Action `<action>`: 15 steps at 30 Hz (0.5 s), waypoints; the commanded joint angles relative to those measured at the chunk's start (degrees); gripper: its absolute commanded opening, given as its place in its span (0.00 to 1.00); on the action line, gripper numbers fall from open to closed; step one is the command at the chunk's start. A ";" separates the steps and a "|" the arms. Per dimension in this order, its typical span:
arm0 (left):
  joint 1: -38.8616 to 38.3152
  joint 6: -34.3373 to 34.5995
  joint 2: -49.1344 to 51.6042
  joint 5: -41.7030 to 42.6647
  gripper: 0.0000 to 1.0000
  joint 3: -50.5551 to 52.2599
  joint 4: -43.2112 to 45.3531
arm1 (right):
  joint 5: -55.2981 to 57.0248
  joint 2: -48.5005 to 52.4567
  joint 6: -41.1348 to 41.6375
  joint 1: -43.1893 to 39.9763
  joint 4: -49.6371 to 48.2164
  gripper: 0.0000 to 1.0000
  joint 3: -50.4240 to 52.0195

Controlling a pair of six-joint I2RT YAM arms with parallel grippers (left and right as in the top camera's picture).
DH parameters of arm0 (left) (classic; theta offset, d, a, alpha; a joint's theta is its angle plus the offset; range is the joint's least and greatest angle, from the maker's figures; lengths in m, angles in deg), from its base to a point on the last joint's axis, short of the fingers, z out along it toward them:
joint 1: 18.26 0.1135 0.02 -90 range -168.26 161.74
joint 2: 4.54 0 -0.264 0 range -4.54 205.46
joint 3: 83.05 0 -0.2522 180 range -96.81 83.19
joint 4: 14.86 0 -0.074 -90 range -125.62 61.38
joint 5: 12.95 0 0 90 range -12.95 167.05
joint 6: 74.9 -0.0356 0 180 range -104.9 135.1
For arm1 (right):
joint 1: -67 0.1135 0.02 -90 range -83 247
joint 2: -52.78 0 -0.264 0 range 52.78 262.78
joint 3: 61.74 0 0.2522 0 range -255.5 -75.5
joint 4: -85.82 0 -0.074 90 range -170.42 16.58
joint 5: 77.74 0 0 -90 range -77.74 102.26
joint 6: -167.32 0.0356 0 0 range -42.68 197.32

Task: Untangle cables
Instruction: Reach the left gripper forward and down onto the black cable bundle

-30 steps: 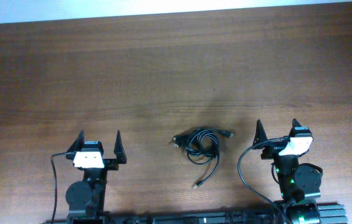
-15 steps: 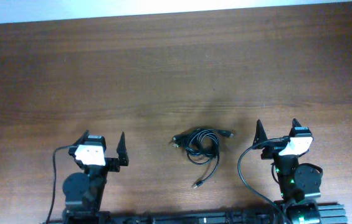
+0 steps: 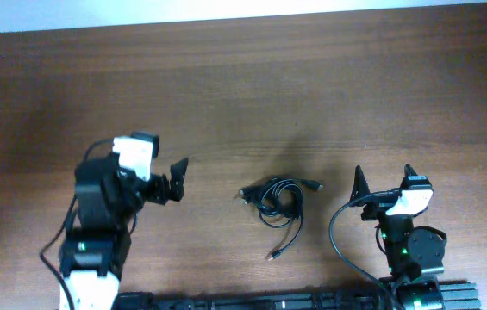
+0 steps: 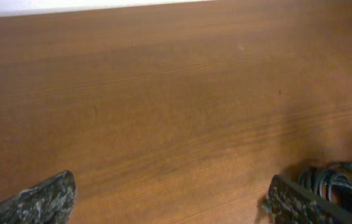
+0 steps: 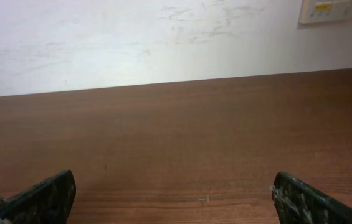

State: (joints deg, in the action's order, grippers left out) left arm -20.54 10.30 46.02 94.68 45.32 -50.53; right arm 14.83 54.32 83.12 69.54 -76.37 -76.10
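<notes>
- L gripper (image 3: 174, 176): jaws standing wide apart, holding nothing and touching nothing; both fingers are showing bare at the bottom corners of the left wrist view.
- R gripper (image 3: 383, 176): jaws also fully spread and empty, pointing to 12 o'clock in the overhead view; its wrist cam is showing only table (image 3: 312, 86) and wall, no cable.
- Key relation: the cables (image 3: 276, 200) are lying between the two arms, at approx 4 o'clock from the L jaws and 9 o'clock from the R jaws.
- L jaws are facing approx 1–2 o'clock, past the bundle; in the left wrist view it is peeking in at the lower right, just past the right-hand finger.
- Nearer arm: centre-to-centre roughly equal. R's near finger is sitting closer to the bundle's edge, but R isn't aimed at it.
- Bundle: small coil w/ plugs sticking out at 3 and 9 o'clock. The loose tail (image 3: 282, 245) is running toward 7 o'clock, so the long axis is approx 1–7 o'clock.
</notes>
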 commanded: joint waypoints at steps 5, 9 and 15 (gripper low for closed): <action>-8.61 -6.54 17.90 1.70 0.99 -18.23 -10.58 | 0.72 -0.44 -0.26 -0.33 0.44 0.99 0.28; -13.07 -7.19 23.32 4.26 0.99 -22.18 -13.97 | 0.72 -0.44 -0.28 -0.33 0.44 0.99 0.28; -20.50 -10.56 27.45 6.19 0.99 -23.17 -18.14 | 0.72 -0.44 -0.26 -0.33 0.44 0.99 0.28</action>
State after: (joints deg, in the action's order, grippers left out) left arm -37.59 3.15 71.77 98.83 23.73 -67.40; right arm 14.83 54.28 83.08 69.54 -76.37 -76.10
